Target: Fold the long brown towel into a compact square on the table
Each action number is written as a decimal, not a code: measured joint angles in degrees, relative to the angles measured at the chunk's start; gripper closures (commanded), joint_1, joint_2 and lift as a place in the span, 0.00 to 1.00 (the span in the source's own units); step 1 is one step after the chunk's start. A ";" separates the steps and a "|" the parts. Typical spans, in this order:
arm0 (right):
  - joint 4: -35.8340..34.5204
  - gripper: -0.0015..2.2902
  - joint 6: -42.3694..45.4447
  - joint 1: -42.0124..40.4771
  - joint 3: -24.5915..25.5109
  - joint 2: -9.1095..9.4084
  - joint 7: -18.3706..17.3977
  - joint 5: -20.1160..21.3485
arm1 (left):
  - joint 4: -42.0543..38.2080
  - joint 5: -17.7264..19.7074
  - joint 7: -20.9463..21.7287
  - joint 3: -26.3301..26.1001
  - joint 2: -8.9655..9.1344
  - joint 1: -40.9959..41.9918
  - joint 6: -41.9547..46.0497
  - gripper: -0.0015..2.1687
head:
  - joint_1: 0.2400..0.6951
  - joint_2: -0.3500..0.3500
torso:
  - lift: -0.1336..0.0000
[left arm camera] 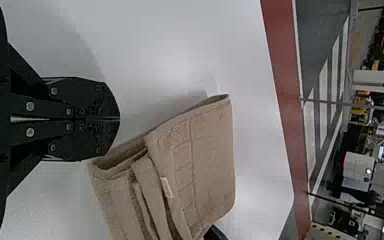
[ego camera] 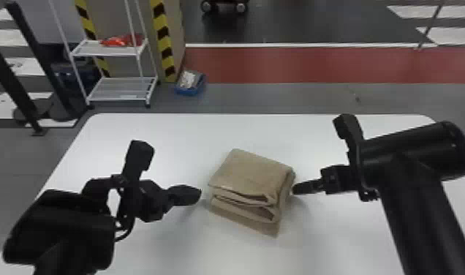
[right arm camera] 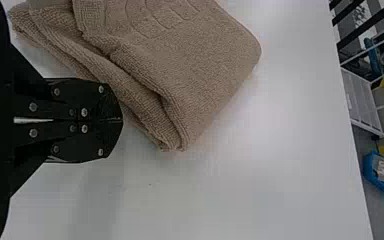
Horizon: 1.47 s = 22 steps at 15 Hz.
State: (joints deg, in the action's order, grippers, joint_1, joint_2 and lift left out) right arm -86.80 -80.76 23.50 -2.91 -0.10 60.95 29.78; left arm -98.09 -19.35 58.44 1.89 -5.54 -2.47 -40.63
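The brown towel (ego camera: 250,175) lies folded into a thick, roughly square stack in the middle of the white table, its layered edges facing the robot. Just left of it is my left gripper (ego camera: 200,193), shut with a small gap to the cloth. My right gripper (ego camera: 294,189) is shut at the stack's right side, very close to it; contact cannot be told. In the left wrist view, the left gripper (left arm camera: 119,119) has its fingers together beside the towel (left arm camera: 195,160). In the right wrist view, the right gripper (right arm camera: 122,120) is closed beside the towel's layers (right arm camera: 180,65).
The white table (ego camera: 162,131) extends around the towel on all sides. Beyond its far edge stand a white metal rack (ego camera: 114,87) at the left and a blue bin (ego camera: 190,84) on the floor.
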 measured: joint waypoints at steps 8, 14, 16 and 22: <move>3.92 0.88 0.91 2.51 0.59 0.10 -5.49 -0.92 | -2.97 0.46 4.40 -0.91 0.00 3.50 0.25 0.83 | 1.00 0.47 | 0.08; 3.81 0.88 2.05 2.57 1.89 0.10 -7.77 -3.01 | -7.05 0.61 5.46 -1.13 0.49 5.69 0.12 0.83 | 1.00 0.44 | 0.08; 3.57 0.88 2.26 2.51 2.00 0.10 -8.40 -3.97 | -8.22 0.63 5.69 -1.69 0.54 6.42 0.07 0.83 | 1.00 0.43 | 0.08; 3.46 0.88 5.78 2.36 2.09 0.10 -10.21 -5.26 | -11.36 1.25 6.42 -2.86 0.59 8.50 0.06 0.83 | 1.00 0.41 | 0.08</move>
State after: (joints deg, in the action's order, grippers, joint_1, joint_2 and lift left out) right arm -83.34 -74.97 25.86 -0.83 0.00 50.74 24.52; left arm -109.45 -18.10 64.87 -0.97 -4.94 6.03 -40.57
